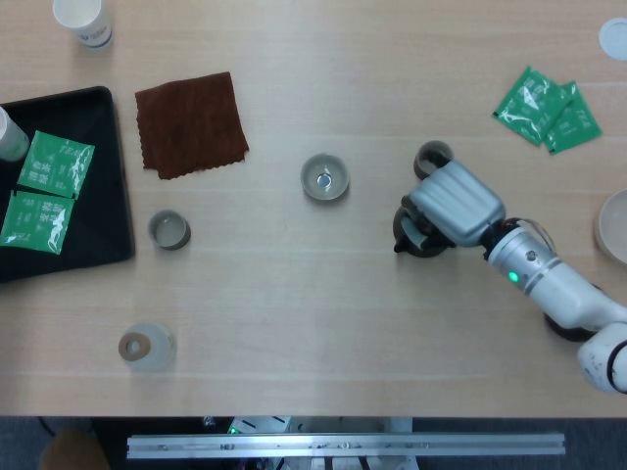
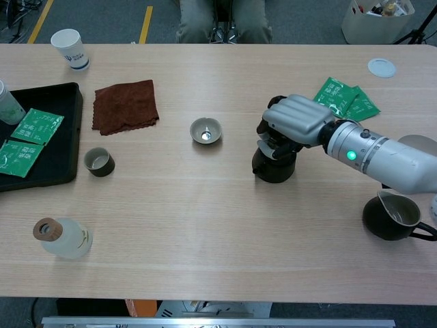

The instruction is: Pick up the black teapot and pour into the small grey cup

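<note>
We take the black tray (image 1: 108,176) at the table's left edge as our landmark. Our right hand (image 2: 295,121) is far to its right, fingers curled down over the black teapot (image 2: 274,166), which stands on the table directly beneath the palm; whether the grip has fully closed we cannot tell. The small grey cup (image 2: 205,130) lies between tray and teapot, left of the hand and nearer the teapot, so we judge the pour must travel leftward. Our left hand is not visible. We count one teapot, one grey cup, one brown cloth (image 1: 190,122), one dark cup (image 1: 168,229) just right of the tray.
</note>
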